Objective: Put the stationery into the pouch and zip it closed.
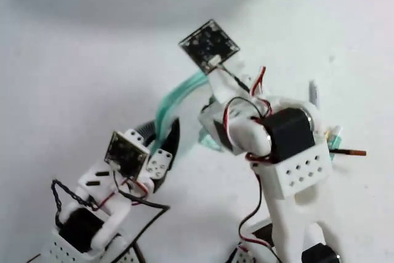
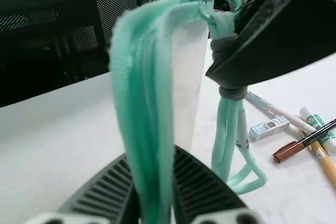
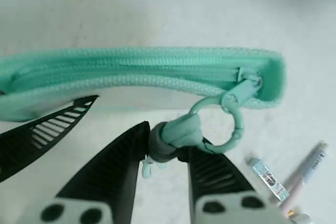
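A mint-green pouch (image 1: 174, 100) is held off the white worktop (image 1: 74, 60) near the high view's centre. The left tool (image 2: 155, 166) is clamped on its 7 o'clock end; the right tool (image 3: 165, 140) is clamped on its strap (image 3: 176, 128) at 1 o'clock. Pens (image 1: 345, 149) lie at 3 o'clock.

Both arms were built of white plastic shells. The right arm (image 1: 289, 214) carried a black servo block (image 1: 288, 130) above a bracket (image 1: 301, 173) drilled with small round holes, with red, black and white wires (image 1: 229, 115) looping beside it. The left arm (image 1: 104, 210) trailed a black cable (image 1: 61, 196). The right wrist bore a dark square camera board (image 1: 209, 44) (a bare circuit board); the left wrist's board (image 1: 126, 154) looked alike. The left gripper (image 2: 156, 161) and right gripper (image 3: 168, 140) had black fingers, ribbed inside, on white bases with dark screw holes.
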`<state>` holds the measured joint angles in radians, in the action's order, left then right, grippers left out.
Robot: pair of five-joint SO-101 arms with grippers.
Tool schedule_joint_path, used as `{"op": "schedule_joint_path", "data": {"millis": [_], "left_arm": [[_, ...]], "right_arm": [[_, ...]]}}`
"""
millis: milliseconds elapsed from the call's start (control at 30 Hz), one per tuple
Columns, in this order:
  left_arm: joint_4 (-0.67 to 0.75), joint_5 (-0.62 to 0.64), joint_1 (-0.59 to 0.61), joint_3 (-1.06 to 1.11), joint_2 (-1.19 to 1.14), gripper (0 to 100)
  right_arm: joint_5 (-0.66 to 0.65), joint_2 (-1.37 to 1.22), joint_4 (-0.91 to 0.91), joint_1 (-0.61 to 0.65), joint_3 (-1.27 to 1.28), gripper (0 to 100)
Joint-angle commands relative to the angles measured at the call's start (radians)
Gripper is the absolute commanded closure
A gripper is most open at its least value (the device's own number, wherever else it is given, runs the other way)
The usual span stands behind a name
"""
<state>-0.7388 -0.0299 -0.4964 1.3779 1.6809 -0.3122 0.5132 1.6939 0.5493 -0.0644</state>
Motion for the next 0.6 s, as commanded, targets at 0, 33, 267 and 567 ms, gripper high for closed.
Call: {"op": "schedule_joint_path", "data": {"millis": [0,33,267,567], "left_arm": [[0.017,-0.012,0.008,-0.02,0.002,98],[0.017,-0.012,0.008,-0.02,0.002,98],[0.015,-0.012,0.008,-0.02,0.002,98],[0.015,-0.014,0.008,-0.018,0.002,98]], "right_arm": [[0.0,0.033,0.021,0.07,-0.04,97.9],[0.0,0.036,0.019,0.081,-0.034,97.9],[-0.101,0.042,0.018,0.186,0.037,97.9],[-0.12,0.044,0.015,0.156,0.034,97.9]]}}
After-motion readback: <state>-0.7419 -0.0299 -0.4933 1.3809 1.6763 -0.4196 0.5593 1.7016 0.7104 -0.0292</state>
